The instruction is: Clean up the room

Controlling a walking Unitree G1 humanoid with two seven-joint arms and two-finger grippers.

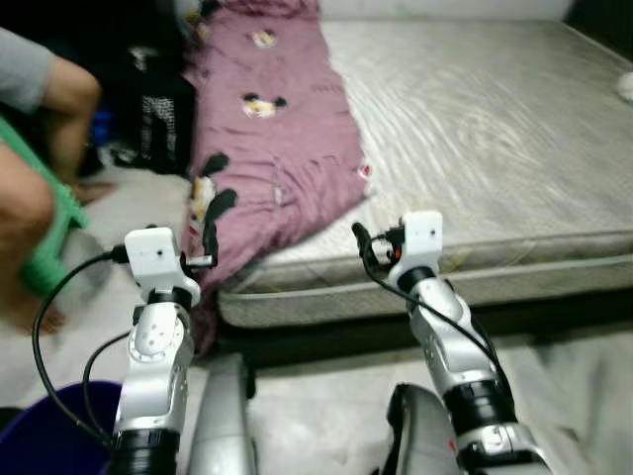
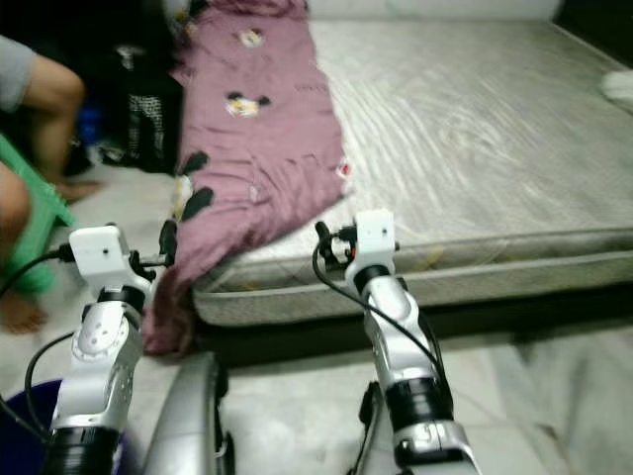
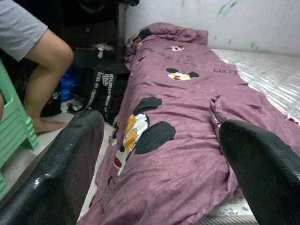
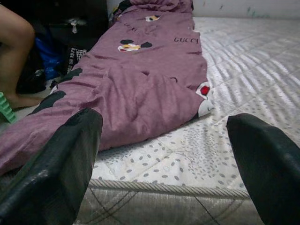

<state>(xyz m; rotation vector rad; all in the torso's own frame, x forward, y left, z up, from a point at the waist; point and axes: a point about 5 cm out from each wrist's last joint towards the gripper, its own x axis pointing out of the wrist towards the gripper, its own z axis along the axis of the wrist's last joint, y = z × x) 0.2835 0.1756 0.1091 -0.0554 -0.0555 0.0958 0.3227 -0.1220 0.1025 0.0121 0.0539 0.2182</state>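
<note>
Upper left of frame: a person's leg (image 1: pixel 49 119) beside a green stool (image 1: pixel 45 247); dark blue bin (image 1: pixel 45 435) at lower left. Left gripper (image 3: pixel 159 173), fingers wide apart & holding nothing, hovers at lower-left centre by the purple blanket (image 1: pixel 272 148), which lies along the mattress (image 1: pixel 495 129) left edge w/ its lower end draping over the side. Right gripper (image 4: pixel 164 168), centre frame at the mattress front edge, is likewise spread wide & empty.
</note>
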